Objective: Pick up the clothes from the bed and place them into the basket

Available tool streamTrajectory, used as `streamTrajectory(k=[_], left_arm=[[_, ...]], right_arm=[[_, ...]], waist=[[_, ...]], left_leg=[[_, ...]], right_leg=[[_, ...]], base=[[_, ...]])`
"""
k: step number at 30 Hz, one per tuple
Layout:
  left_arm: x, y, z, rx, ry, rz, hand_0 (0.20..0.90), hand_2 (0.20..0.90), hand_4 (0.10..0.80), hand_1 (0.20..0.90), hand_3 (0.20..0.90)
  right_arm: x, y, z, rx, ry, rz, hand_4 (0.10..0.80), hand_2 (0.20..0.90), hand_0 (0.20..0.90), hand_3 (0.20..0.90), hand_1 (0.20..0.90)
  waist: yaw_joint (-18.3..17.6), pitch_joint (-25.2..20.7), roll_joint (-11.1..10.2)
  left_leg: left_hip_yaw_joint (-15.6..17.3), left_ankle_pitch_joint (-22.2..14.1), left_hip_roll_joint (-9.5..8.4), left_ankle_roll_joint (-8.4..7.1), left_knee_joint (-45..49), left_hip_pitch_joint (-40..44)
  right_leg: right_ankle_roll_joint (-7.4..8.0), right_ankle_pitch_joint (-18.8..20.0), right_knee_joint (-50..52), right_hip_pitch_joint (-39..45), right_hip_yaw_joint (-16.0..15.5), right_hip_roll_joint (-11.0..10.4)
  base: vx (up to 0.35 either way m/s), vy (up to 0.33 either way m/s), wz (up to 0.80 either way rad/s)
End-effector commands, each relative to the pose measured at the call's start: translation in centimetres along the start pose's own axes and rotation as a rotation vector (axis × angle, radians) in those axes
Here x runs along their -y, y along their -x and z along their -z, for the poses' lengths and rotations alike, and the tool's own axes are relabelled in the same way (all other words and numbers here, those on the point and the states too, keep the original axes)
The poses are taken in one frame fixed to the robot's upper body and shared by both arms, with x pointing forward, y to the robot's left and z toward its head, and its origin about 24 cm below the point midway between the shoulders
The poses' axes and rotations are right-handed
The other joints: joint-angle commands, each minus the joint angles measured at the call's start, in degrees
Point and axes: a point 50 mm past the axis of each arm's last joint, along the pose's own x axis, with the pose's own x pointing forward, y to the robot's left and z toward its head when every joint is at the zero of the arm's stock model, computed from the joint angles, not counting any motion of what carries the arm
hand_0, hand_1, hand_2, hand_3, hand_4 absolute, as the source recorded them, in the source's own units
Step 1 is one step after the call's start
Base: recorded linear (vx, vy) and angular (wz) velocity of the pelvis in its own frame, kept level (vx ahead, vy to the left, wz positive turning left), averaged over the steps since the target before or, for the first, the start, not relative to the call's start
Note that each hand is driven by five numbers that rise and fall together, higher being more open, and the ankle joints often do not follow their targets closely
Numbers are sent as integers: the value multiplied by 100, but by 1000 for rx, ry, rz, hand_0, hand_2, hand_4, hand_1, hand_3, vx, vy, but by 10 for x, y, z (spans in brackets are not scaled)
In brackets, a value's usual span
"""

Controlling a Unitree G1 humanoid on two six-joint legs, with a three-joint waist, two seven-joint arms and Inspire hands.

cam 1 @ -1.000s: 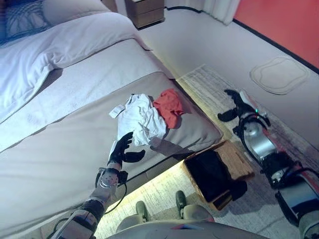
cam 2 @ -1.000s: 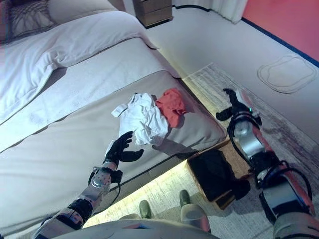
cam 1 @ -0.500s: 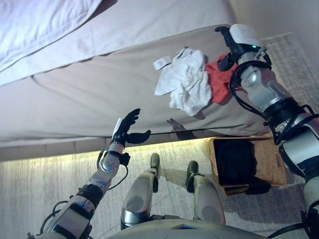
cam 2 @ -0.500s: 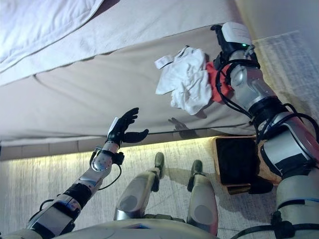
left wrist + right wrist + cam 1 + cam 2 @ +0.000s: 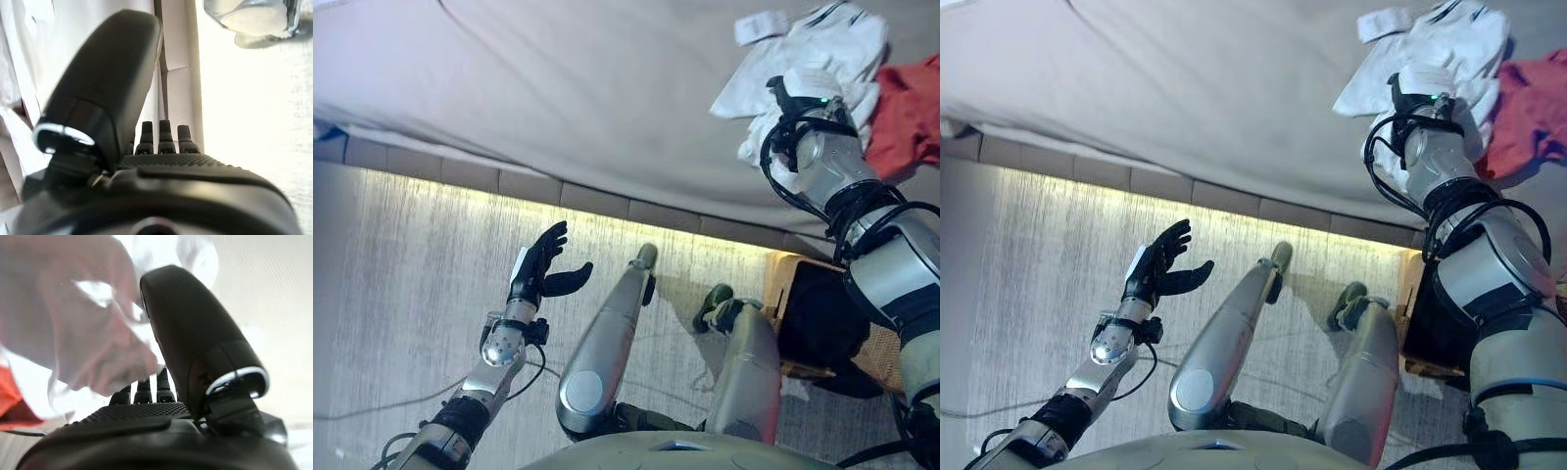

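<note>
Bed point(image 5: 558, 88) fills upper view, pale rug below. Right hand point(image 5: 161, 396) now reaches onto white garment point(image 5: 832, 39), having come across from red garment point(image 5: 906, 108) side; fingers open against cloth, not grasping. Pick-up looks imminent, nothing lifted. Left hand point(image 5: 540, 269) hangs relaxed, empty, over floor. Basket point(image 5: 822, 323) half hidden behind right arm.

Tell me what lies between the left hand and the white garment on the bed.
In the left eye view, between the left hand and the white garment lie striped floor, the lit base of the bed and bare grey bedcover; nothing else.
</note>
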Motion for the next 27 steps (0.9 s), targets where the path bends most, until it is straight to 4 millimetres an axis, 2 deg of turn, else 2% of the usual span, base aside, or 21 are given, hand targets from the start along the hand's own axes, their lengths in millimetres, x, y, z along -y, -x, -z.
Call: streamTrajectory(k=[1, 6, 9, 10, 11, 12, 21, 27], left_arm=[[-14, -6, -50, 264, 69, -39, 900, 900, 800, 900, 900], [-17, 0, -63, 311, 94, -48, 900, 900, 800, 900, 900], [-20, 1, -65, 319, 100, -55, 900, 900, 800, 900, 900], [-21, 2, -65, 318, 109, -59, 900, 900, 800, 900, 900], [-23, 2, -65, 317, 115, -62, 900, 900, 800, 900, 900], [-27, 3, -66, 317, 122, -64, 900, 900, 800, 900, 900], [-29, 8, -65, 315, 135, -75, 900, 900, 800, 900, 900], [-28, 8, -64, 309, 121, -62, 900, 900, 800, 900, 900]], right_arm=[[59, -6, 23, -139, 95, 109, 800, 900, 900, 900, 900], [65, -5, 56, -281, 139, 44, 800, 900, 900, 900, 900], [69, -4, 64, -314, 132, 33, 800, 900, 900, 900, 900], [71, -3, 67, -323, 118, 39, 635, 759, 759, 735, 759], [72, -3, 69, -325, 109, 43, 567, 700, 700, 667, 700], [74, -3, 71, -324, 96, 54, 100, 300, 300, 200, 300], [75, -1, 83, -301, 48, 107, 100, 300, 300, 200, 300], [73, 1, 92, -272, 10, 142, 100, 300, 300, 200, 300]], waist=[[66, -265, 351], [130, -265, 509], [156, -265, 555], [158, -265, 568], [161, -265, 569], [162, -265, 564], [32, -265, 435], [-73, -265, 192]], left_leg=[[169, -927, 0, 382, 606, -151], [164, -1022, -47, 477, 1164, -783], [189, -1036, -49, 503, 1269, -921], [192, -1045, -49, 500, 1348, -987], [196, -1054, -49, 510, 1388, -1022], [201, -1065, -45, 523, 1400, -1025], [288, -1014, 102, 443, 1114, -444], [310, -719, 226, 314, 412, 530]], right_leg=[[-306, -106, 133, -72, -302, 313], [-363, -207, 573, -724, -218, 369], [-368, -220, 678, -878, -188, 372], [-366, -219, 726, -940, -174, 374], [-364, -223, 749, -971, -166, 371], [-361, -225, 757, -975, -162, 372], [-361, -113, 395, -388, -187, 455], [-319, 26, -302, 661, -260, 470]], base=[[-13, 14, 11], [-39, 21, 0], [-42, 0, -1], [-48, -9, 0], [-48, -15, 1], [-36, -12, 1], [-6, 19, -7], [38, 11, -14]])
